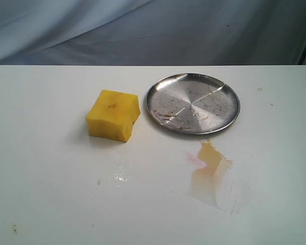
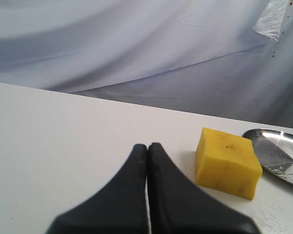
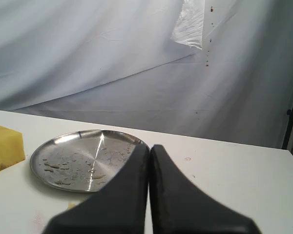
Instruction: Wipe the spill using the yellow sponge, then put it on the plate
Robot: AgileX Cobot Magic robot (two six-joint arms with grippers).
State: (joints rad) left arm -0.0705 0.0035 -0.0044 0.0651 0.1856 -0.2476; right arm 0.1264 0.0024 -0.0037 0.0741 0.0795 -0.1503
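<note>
Left: my left gripper [image 2: 147, 146], a pair of black tapered fingers, is clenched with the tips pressed flat together and nothing between them. It hangs over the white table [image 1: 41, 163], short of the sponge and apart from it. It lies outside the exterior view.

Left of centre: the thick, blocky bright yellow foam sponge [image 1: 113, 115] sits flat on the table with a small dark speck on its top face. It is near the plate and does not touch it. In front of it, closer to the camera, lies a small patch of clear glistening droplets [image 1: 121, 176].

Right of centre: the round, shallow, shiny silver metal plate [image 1: 222, 99] has a raised rim and is scratched and flecked with crumbs. No sponge rests on it. Just in front of its near rim lies the pale orange-beige translucent spill [image 1: 210, 173], with a pinkish smear at its left edge. Its outline is distinct, and it is well apart from the sponge.

Right: my right gripper [image 3: 150, 147] is likewise clenched on nothing and points toward the plate from above the table.

Progress, as I judge it: no step is done. The sponge is ungrasped, the spill looks unwiped and the plate waits. What is left is to part my fingers, take the sponge, wipe the spill and set the sponge on the plate.
</note>
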